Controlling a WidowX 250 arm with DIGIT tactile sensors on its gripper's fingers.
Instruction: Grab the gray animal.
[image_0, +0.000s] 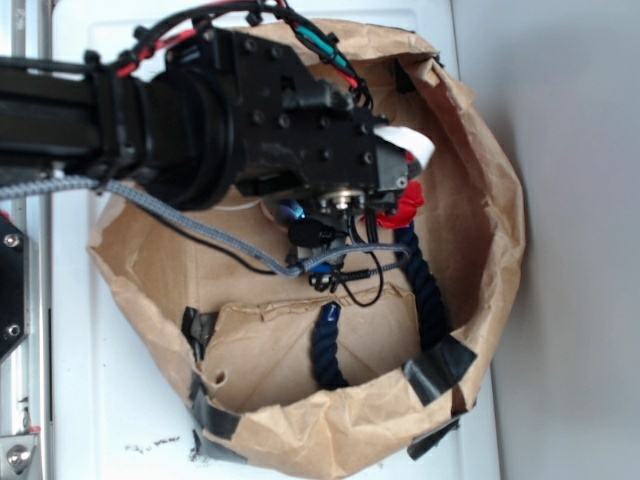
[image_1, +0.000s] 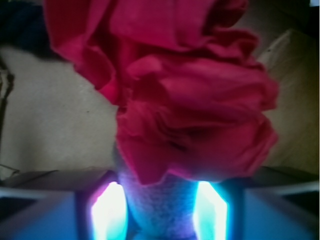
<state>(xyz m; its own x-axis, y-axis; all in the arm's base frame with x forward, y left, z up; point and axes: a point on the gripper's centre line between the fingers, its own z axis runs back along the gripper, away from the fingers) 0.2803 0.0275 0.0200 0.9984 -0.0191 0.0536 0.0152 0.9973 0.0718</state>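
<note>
Gray animal (image_1: 159, 210): fuzzy gray body sits between the two glowing fingers (image_1: 107, 212), low in the wrist view, inside the paper-bag bin (image_0: 480, 180). Fingers flank it closely on both sides; looks pinched, though firm contact can't be confirmed. Red fabric flower (image_1: 190, 100) lies over its far end, touching. Exterior view: arm hides the toy; navy rope (image_0: 425, 285) just beside. Judgement: reach done, grip likely made, lift-out remains

A paper bag (image_0: 470, 150) lay on the worktop (image_0: 90, 400), holding a rope (image_0: 428, 290) along its right wall. The arm (image_0: 200, 120) reached in from the left. Between the jaws sat the plush animal (image_1: 160, 210), with the fabric flower (image_1: 190, 100) overlying its far end.
</note>
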